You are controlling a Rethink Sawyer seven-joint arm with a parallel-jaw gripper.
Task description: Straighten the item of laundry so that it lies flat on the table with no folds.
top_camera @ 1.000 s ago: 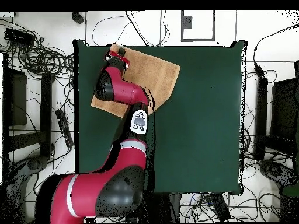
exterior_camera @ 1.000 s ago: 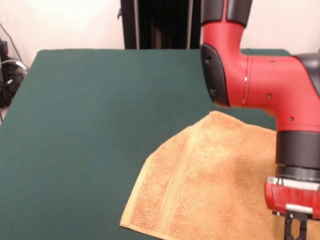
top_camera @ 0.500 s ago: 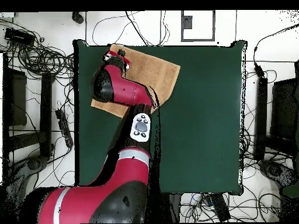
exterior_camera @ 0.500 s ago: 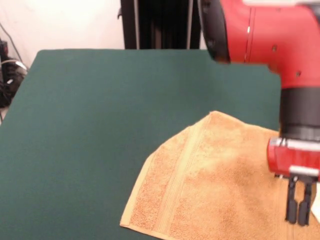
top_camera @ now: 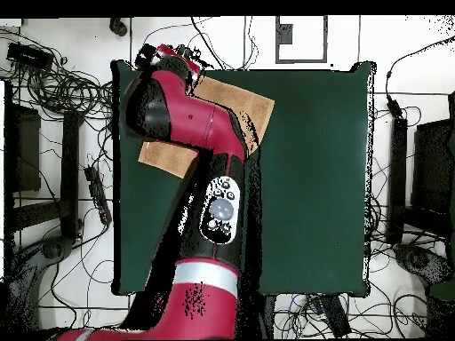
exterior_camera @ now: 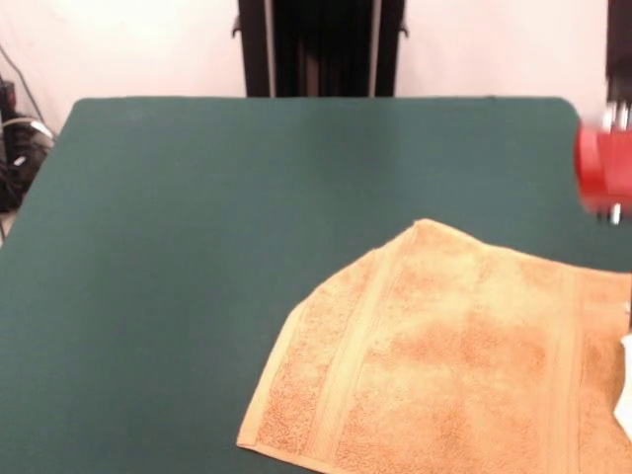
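Observation:
The item of laundry [exterior_camera: 444,355] is an orange-tan towel spread on the table [exterior_camera: 197,247] at the front view's lower right, running off the picture's bottom and right edges. Its border band shows along the left side and a white label [exterior_camera: 624,395] sits at the right edge. The towel's upper left corner is folded under. My gripper [exterior_camera: 604,173] is a blurred red shape at the right edge, raised well above the towel and holding nothing that I can see. In the overhead view the raised arm covers much of the towel [top_camera: 251,111], with the gripper [top_camera: 171,60] near the table's far left corner.
The table's [top_camera: 311,195] green top stretches wide to the towel's left in the front view. A black upright post [exterior_camera: 321,47] stands behind the far edge. Cables [top_camera: 62,89] and stands surround the table on the floor.
My arm has risen away from the towel: the gripper went from just over the towel's right part up to the right edge. The towel lies as before.

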